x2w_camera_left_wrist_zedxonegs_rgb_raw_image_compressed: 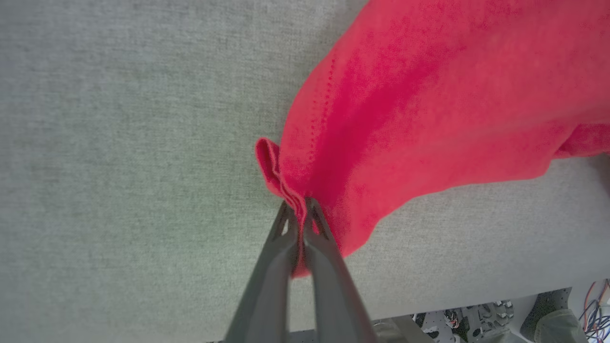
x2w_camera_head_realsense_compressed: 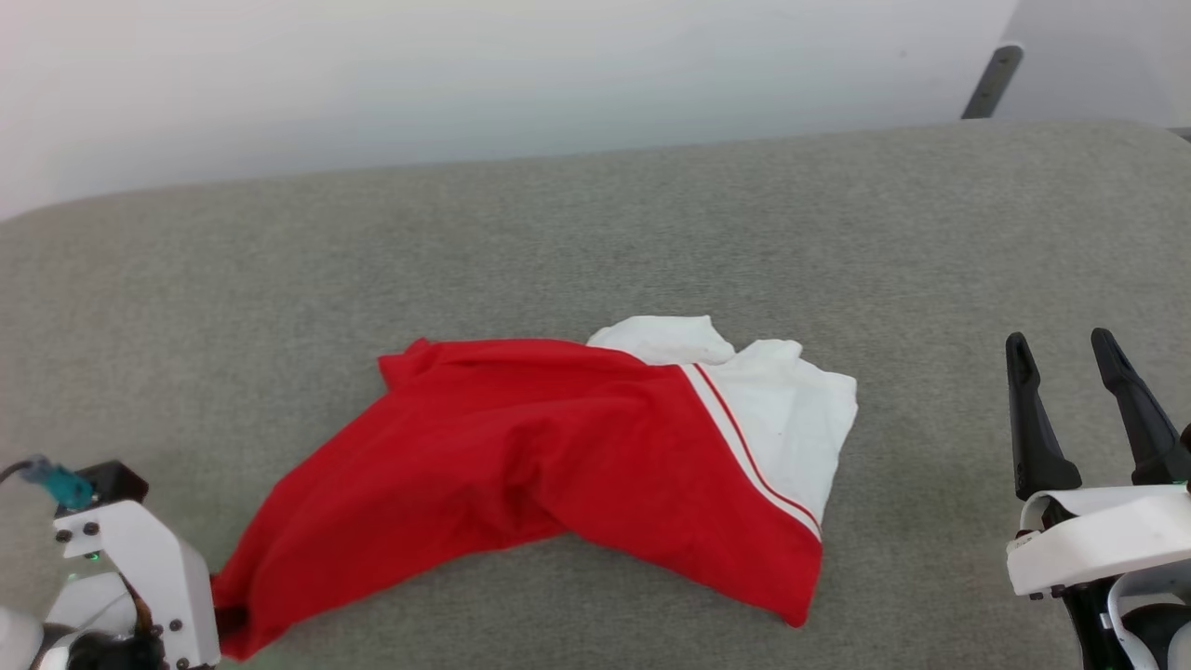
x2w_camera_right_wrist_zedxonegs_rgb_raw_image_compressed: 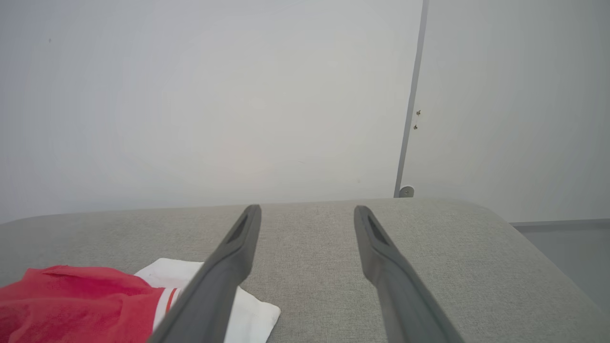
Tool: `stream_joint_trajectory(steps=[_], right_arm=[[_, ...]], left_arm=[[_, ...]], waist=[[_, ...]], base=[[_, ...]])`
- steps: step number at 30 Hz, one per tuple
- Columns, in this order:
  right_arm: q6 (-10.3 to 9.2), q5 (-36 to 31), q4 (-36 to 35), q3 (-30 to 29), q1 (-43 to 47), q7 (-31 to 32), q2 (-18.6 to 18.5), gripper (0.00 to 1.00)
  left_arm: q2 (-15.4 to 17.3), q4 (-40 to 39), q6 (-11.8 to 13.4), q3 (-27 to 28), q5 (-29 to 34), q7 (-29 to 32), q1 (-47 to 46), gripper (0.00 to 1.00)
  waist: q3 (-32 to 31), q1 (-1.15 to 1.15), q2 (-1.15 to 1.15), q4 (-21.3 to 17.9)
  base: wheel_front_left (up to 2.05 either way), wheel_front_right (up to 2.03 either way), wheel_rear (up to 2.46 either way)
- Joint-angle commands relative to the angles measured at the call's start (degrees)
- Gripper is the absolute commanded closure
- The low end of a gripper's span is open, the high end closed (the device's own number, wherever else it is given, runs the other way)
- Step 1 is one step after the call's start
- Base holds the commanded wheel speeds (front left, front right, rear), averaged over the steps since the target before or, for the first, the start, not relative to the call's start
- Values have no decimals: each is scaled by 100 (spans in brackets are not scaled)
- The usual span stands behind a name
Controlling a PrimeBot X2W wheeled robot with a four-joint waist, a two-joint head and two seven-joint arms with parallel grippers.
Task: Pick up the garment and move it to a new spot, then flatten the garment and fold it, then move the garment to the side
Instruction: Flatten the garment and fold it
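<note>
Pinching a bunched red corner between its closed fingers, the left gripper [x2w_camera_left_wrist_zedxonegs_rgb_raw_image_compressed: 299, 209] sits low at the near left of the grey fabric-covered surface [x2w_camera_head_realsense_compressed: 595, 233]. Its white wrist housing fills the bottom left corner of the head view. The right gripper [x2w_camera_head_realsense_compressed: 1061, 346] rests at the near right with its fingers spread wide and pointing away from the robot, holding nothing and well apart from the cloth.

The garment [x2w_camera_head_realsense_compressed: 521, 447] lies crumpled across the middle of the surface, nearer the front edge than the back. Its red body runs in a long diagonal from the held corner toward the centre, with soft folds and a raised ridge along the far side. At the right end a white panel lies rumpled, set off from the red by thin red and white stripes. In the left wrist view a line of hem stitching runs along the red edge just above the pinch.

A pale wall [x2w_camera_head_realsense_compressed: 465, 74] stands behind the surface, and a dark slanted bar [x2w_camera_head_realsense_compressed: 992, 82] leans at its upper right. Below the surface's near edge, the left wrist view shows dark machine parts and coloured wires [x2w_camera_left_wrist_zedxonegs_rgb_raw_image_compressed: 476, 317].
</note>
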Motion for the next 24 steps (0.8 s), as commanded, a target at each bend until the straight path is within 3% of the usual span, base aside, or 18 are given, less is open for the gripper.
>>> stream_joint_trajectory(steps=[1,8,13,18,24], right_arm=[[-5,15,-21,14,2,20,10,0],[-5,42,-25,57,-41,5,10,0],[-5,118,13,136,-120,-60,11,0],[-5,213,107,215,-182,-178,11,0],[-5,352,290,311,-299,-373,11,0]], left_arm=[[9,19,-14,-12,24,7,-36,0],[102,-327,-100,-303,364,448,-921,0],[-58,-611,-245,-549,647,809,-1981,0],[-550,-564,-883,-799,919,573,-3004,0],[-1040,124,-1696,-1175,1173,184,-3635,0]], waist=[[7,0,0,-71],[56,0,0,-343],[180,0,0,-628],[365,0,0,-988],[594,0,0,-1440]], base=[[0,0,0],[0,0,0],[0,0,0],[0,0,0],[0,0,0]])
